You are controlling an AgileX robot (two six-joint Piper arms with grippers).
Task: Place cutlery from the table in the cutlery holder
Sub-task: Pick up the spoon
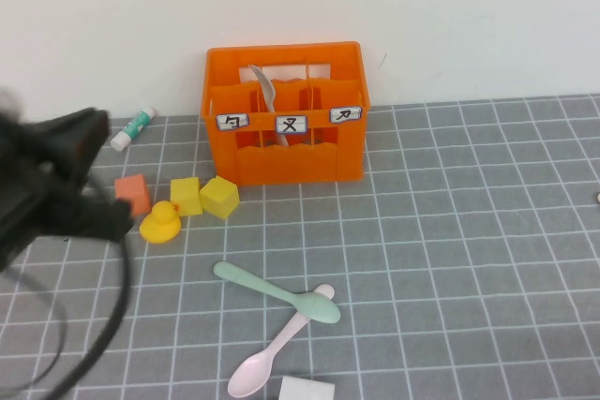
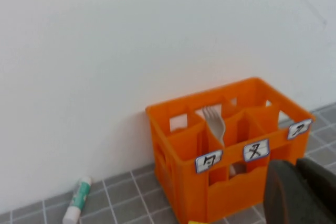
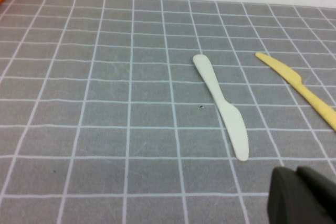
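Note:
The orange cutlery holder stands at the back of the table, with the pale grey fork upright in a middle compartment. The mint-green spoon lies in front, crossing over the pale pink spoon. My left gripper is blurred at the left, well apart from the holder, shut and empty. The left wrist view shows the gripper, the holder and the fork. My right gripper is shut and empty, low over the table, out of the high view.
A glue stick lies left of the holder. An orange cube, two yellow cubes and a yellow duck sit near my left arm. A white knife and a yellow knife lie before my right gripper.

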